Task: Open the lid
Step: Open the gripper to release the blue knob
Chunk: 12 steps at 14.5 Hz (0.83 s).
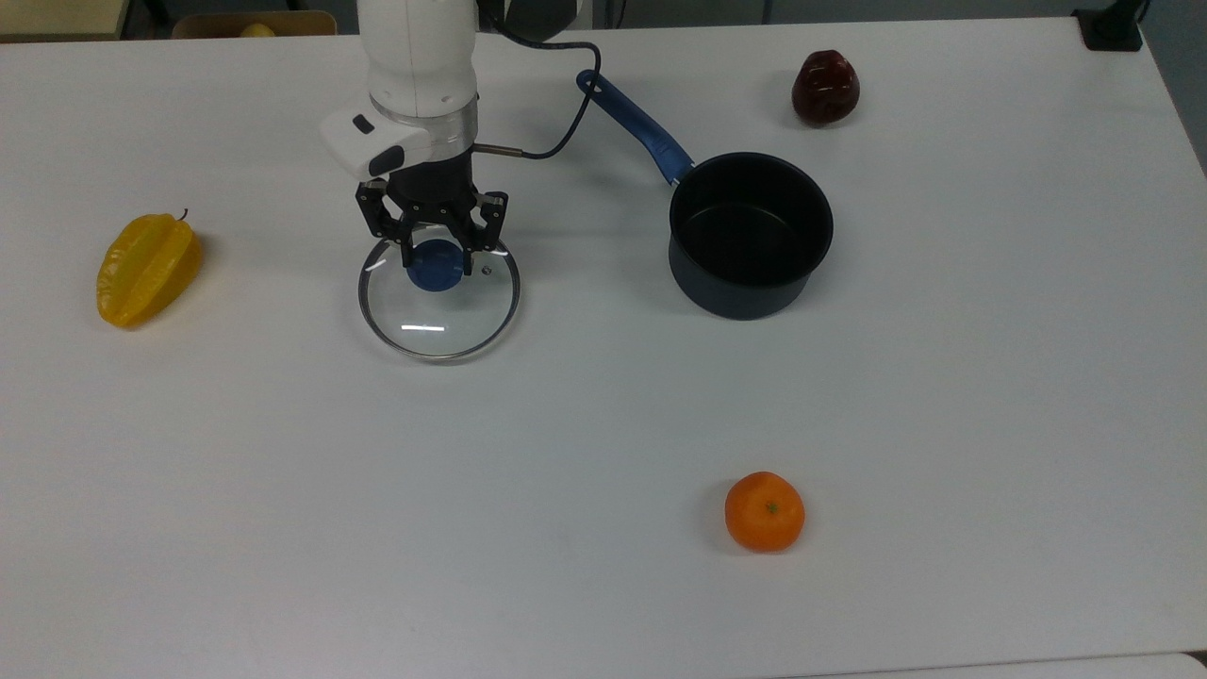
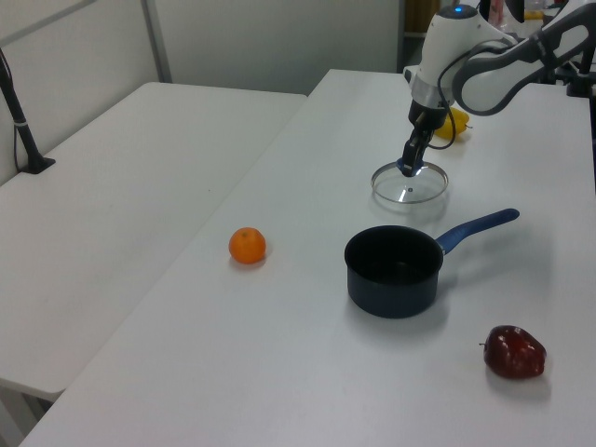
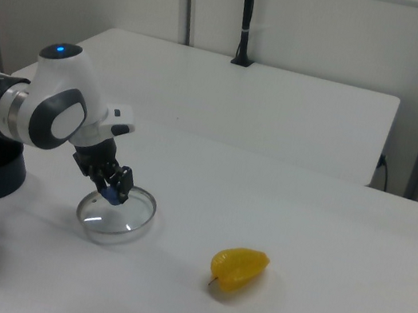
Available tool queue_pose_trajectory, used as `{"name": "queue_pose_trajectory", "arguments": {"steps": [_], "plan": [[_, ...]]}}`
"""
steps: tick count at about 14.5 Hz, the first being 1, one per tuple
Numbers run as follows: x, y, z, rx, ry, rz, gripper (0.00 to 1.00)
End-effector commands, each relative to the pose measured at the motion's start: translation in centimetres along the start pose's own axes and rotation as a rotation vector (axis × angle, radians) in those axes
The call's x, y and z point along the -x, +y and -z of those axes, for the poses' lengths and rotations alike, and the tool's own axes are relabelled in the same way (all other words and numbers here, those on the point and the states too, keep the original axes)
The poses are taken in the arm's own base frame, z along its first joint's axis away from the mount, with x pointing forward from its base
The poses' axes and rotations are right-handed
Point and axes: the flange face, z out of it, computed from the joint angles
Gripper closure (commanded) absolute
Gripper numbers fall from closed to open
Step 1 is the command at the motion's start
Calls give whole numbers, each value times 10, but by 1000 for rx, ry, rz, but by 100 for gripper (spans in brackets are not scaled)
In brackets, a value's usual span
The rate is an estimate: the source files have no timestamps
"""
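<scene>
A lab or test room, by the look of it: plain white tables pushed side by side, bare pale wall panels with metal uprights, a black post clamped on a tabletop, cables trailing.

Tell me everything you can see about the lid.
The lid is round, of clear glass with a metal rim, a blue knob and a small vent beside the knob. It is off the pan, to the top view's left of it, low over or on the white table, about level. The gripper is shut on its knob; nothing else touches it.
</scene>
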Motion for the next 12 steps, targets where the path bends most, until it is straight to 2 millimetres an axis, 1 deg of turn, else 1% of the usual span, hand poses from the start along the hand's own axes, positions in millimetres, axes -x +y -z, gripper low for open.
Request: {"name": "queue_pose_trajectory", "arguments": {"steps": [1,4,6,7,9,12], "plan": [[14,-3,-7,-21,46,6,61],[15,-3,-8,-21,47,-2,61],[16,-4,-13,-21,37,0,59],[17,-4,-15,-21,31,-1,56],[18,-4,-21,-21,17,-2,44],[18,-4,-24,-21,9,-26,43]]}}
